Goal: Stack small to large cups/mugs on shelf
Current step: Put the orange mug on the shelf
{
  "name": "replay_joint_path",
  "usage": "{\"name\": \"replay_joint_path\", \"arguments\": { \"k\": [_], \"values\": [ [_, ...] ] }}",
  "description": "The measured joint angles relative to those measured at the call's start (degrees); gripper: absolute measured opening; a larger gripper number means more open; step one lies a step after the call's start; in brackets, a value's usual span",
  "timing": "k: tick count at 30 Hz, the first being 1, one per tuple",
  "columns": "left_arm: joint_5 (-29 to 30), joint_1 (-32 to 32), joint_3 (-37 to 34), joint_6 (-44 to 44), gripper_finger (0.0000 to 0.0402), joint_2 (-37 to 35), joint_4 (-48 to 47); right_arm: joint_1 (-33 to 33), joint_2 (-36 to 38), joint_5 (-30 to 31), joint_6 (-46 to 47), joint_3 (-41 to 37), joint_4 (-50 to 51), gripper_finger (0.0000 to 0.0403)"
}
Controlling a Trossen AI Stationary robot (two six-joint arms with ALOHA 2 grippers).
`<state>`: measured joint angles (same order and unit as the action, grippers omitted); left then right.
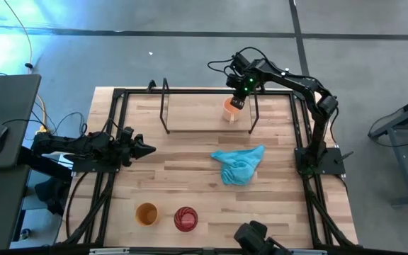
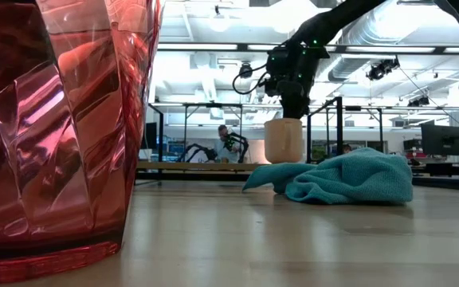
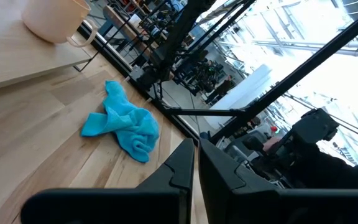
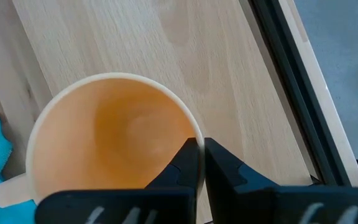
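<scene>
1. Light orange mug (image 1: 230,110) standing upright and empty on the shelf (image 1: 190,113), a light-wood board in a black rod frame at the table's (image 1: 190,177) far side.
2. Right pincer (image 1: 238,101) directly above the mug, fingers pinched on its rim, one inside and one outside; seen clearly only from the right wrist.
3. Left pincer (image 1: 145,149) idle at the table's left side, fingers pressed together, holding nothing.
4. Yellow-orange cup (image 1: 146,213) and red ribbed cup (image 1: 185,219) side by side near the table's front edge, well apart from the shelf.
5. Red cup filling the low view's left foreground.
6. Turquoise cloth (image 1: 239,165) crumpled between shelf and cups.
</scene>
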<state>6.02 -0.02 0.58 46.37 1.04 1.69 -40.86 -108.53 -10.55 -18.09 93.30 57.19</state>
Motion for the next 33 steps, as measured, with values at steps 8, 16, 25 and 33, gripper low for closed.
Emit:
{"name": "replay_joint_path", "arguments": {
  "k": [8,16,25,33],
  "values": [
    [0.02,-0.01,0.0,-0.02,0.0012,0.0,0.0,0.02,-0.04,0.56,-0.24,1.82,1.7,0.0],
    [0.02,-0.02,0.0,-0.02,0.0012,0.0,0.0,0.0,-0.02,0.93,-0.41,2.75,2.25,0.0],
    [0.0,-0.01,-0.02,0.0,0.0012,0.02,0.0,0.07,0.2,0.37,0.02,0.7,2.08,0.0],
    [0.0,0.0,-0.02,0.0,0.0012,0.02,0.0,0.09,0.2,0.39,0.03,0.72,2.01,0.0]
  ]
}}
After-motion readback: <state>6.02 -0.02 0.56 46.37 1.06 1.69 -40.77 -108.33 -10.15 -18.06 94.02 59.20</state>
